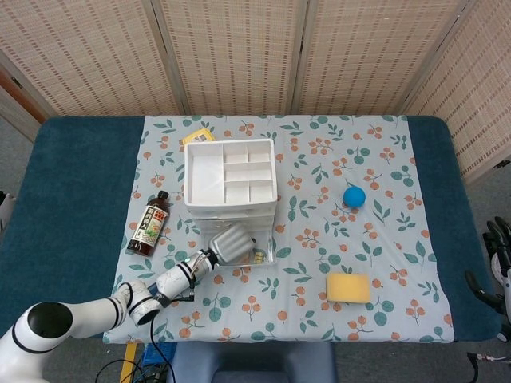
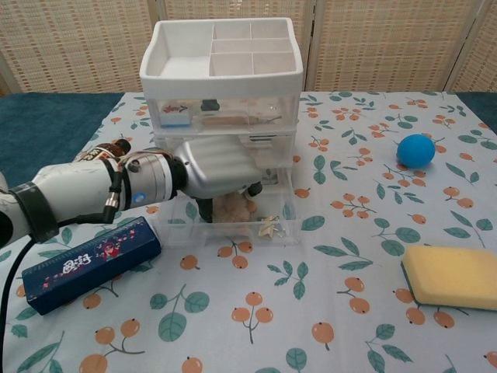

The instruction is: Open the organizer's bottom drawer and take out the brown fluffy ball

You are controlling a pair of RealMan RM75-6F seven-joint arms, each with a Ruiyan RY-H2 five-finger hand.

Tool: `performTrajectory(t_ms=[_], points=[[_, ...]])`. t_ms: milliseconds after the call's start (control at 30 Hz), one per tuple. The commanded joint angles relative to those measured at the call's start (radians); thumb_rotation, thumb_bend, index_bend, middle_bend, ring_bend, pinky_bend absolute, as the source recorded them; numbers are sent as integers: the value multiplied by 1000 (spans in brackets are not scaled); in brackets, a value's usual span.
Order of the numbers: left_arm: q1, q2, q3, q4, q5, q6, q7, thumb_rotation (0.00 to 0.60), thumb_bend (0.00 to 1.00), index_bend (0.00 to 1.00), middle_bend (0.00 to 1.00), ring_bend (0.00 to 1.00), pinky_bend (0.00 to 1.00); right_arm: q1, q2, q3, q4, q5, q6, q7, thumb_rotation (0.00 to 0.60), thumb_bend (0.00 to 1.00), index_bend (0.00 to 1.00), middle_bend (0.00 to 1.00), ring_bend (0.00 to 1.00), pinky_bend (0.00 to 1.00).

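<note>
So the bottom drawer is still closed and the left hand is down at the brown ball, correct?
Not quite. The bottom drawer is already pulled open, as the chest view shows. The left hand is indeed down at the brown ball inside it.

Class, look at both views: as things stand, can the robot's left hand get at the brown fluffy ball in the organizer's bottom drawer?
Probably yes. The bottom drawer is pulled out, and the left hand reaches down into it, its fingers around the brown fluffy ball.
</note>
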Motion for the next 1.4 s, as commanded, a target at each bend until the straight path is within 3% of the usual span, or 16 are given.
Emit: performTrajectory(t_ms=[33,633,933,1167,1400], points=[[7,15,-5,-29,-4,15,2,600,176,583,979,1000,1000,-1,1,0,0,1,1,0,600,318,0,45,8,68],[150,230,-9,-351,-28,216,37,600,176,583,979,1000,1000,3,-4,0,3,-12,7,9,600,317,0,45,8,67],[260,384,42,-486,-48,294,70,600,176,583,979,1000,1000,4,-4,-1,-1,-24,15,10,600,317,0,46,8,68],[331,463,75,-515,-86,316,80,600,176,583,979,1000,1000,8,-4,-2,-5,-35,16,8,600,317,0,45,8,68],[362,452,82,-459,-124,289,56,600,176,577,979,1000,1000,9,-6,-4,-4,-43,21,11,600,317,0,45,8,68]])
